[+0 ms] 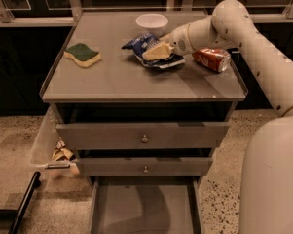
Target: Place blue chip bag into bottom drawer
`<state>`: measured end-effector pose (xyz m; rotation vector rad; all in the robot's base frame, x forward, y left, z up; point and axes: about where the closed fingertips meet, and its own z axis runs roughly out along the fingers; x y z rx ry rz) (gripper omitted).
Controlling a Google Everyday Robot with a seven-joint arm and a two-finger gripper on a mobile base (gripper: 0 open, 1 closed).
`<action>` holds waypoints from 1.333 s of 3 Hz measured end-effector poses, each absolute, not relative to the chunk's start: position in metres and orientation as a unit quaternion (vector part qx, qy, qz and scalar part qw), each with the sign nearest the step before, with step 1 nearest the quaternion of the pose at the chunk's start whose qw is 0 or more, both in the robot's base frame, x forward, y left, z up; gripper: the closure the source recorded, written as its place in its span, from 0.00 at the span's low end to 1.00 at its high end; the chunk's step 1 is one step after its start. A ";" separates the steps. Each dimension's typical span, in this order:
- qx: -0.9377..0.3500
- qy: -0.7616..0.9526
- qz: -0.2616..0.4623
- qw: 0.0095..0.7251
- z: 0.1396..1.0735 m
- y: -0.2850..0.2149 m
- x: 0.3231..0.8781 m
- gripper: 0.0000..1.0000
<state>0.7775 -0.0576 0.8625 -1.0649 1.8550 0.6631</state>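
The one camera looks down from high in front of the grey cabinet (146, 138), facing its drawer fronts squarely. It tilts steeply, so the cabinet top (136, 84) fills the upper half. The open bottom drawer (146, 211) runs off the edge at 6 o'clock. It stands near: the robot's own white body (272, 179) bulks at 4 o'clock. The arm (263, 48) comes in from 2 o'clock to the gripper (156, 52), just above centre towards 12 o'clock, at the blue chip bag (139, 42).

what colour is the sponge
Sponge: green top, yellow base, camera view. Gripper at chip bag.
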 end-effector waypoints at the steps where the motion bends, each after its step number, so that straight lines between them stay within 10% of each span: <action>1: -0.428 0.745 0.266 0.436 0.863 -0.058 0.778 0.88; 4: -0.431 0.729 0.273 0.457 0.869 -0.065 0.758 1.00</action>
